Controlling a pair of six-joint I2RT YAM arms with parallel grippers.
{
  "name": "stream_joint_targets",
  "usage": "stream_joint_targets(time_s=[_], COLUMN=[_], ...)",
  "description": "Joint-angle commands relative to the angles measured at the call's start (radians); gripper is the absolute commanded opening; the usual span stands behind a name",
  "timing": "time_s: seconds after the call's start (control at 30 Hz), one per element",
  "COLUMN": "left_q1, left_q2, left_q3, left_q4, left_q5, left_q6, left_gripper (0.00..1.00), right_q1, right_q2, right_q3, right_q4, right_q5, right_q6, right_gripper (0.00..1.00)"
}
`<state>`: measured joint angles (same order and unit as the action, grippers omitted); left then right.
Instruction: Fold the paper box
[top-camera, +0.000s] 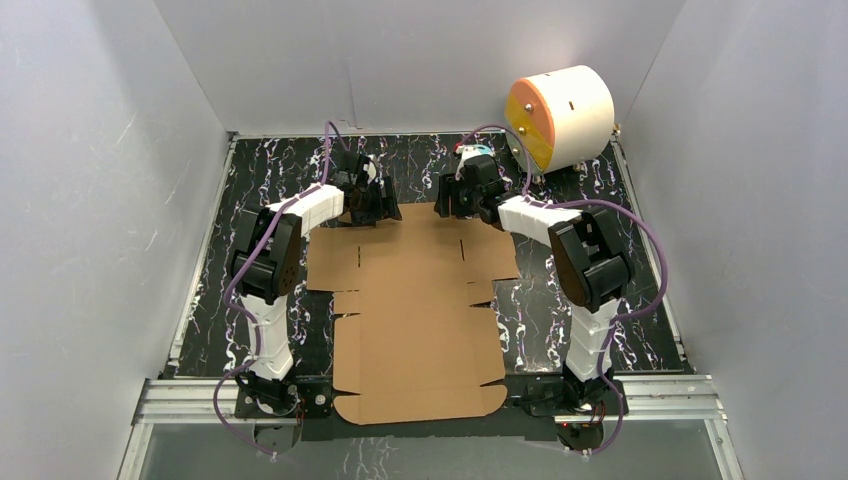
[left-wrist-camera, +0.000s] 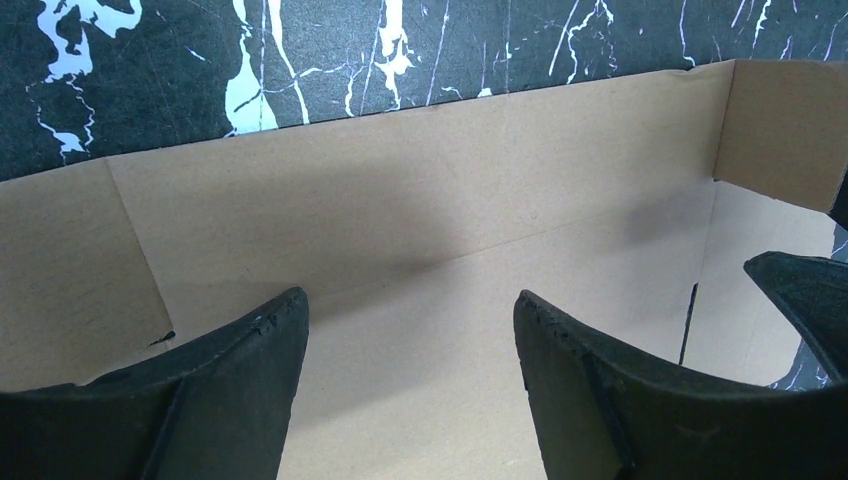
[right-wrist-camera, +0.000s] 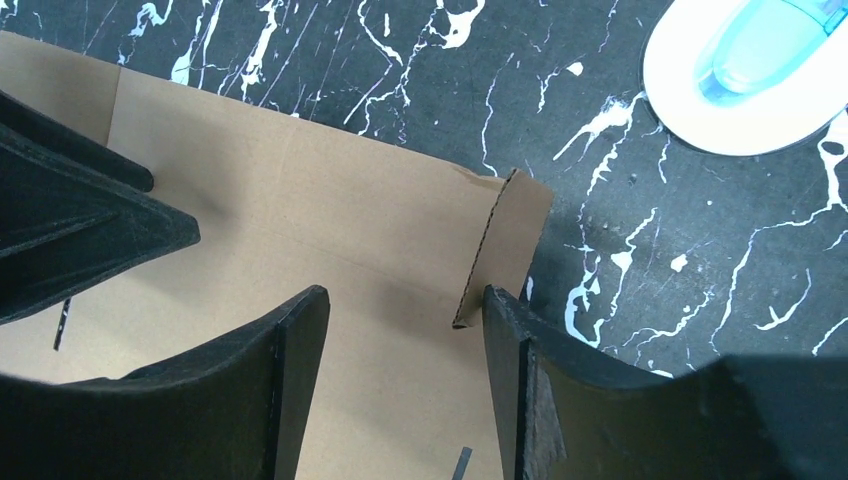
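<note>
The paper box (top-camera: 420, 310) is a flat brown die-cut cardboard sheet in the middle of the black marbled table. Both grippers hover over its far edge. My left gripper (top-camera: 375, 205) is open and empty, its jaws spread above the far panel (left-wrist-camera: 400, 200). My right gripper (top-camera: 452, 197) is open too. A small corner flap (right-wrist-camera: 505, 240) stands upright just inside its right finger (right-wrist-camera: 520, 350). The same flap shows at the right of the left wrist view (left-wrist-camera: 785, 130). Each gripper's fingers show at the edge of the other's wrist view.
A white-and-orange cylinder (top-camera: 560, 115) lies at the back right against the wall. A small white and blue object (right-wrist-camera: 745, 75) sits on the table just past the right gripper. Grey walls enclose the table on three sides.
</note>
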<state>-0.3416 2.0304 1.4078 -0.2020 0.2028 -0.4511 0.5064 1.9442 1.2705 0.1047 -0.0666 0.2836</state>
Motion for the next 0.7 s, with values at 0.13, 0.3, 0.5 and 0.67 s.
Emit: stream_joint_targets(time_s=[0.13, 0.3, 0.5, 0.67], left_q1=[-0.011, -0.009, 0.017, 0.068], left_q2=[-0.072, -0.176, -0.306, -0.445], left_q3=[0.039, 0.036, -0.034, -0.144], left_q4=[-0.075, -0.094, -0.121, -0.148], left_q5=[0.002, -0.017, -0.04, -0.051], left_q6=[-0.029, -0.025, -0.031, -0.036], left_gripper=[0.73, 0.76, 0.79, 0.82], right_q1=[0.007, 0.007, 0.007, 0.009], right_q2=[-0.054, -0.137, -0.234, -0.31], right_q3=[0.029, -0.002, -0.086, -0.158], right_q4=[0.007, -0.026, -0.045, -0.054], right_q5=[0.033, 0.033, 0.004, -0.006], right_q6=[-0.05, -0.091, -0.087, -0.076], right_gripper=[0.72, 0.82, 0.86, 0.87])
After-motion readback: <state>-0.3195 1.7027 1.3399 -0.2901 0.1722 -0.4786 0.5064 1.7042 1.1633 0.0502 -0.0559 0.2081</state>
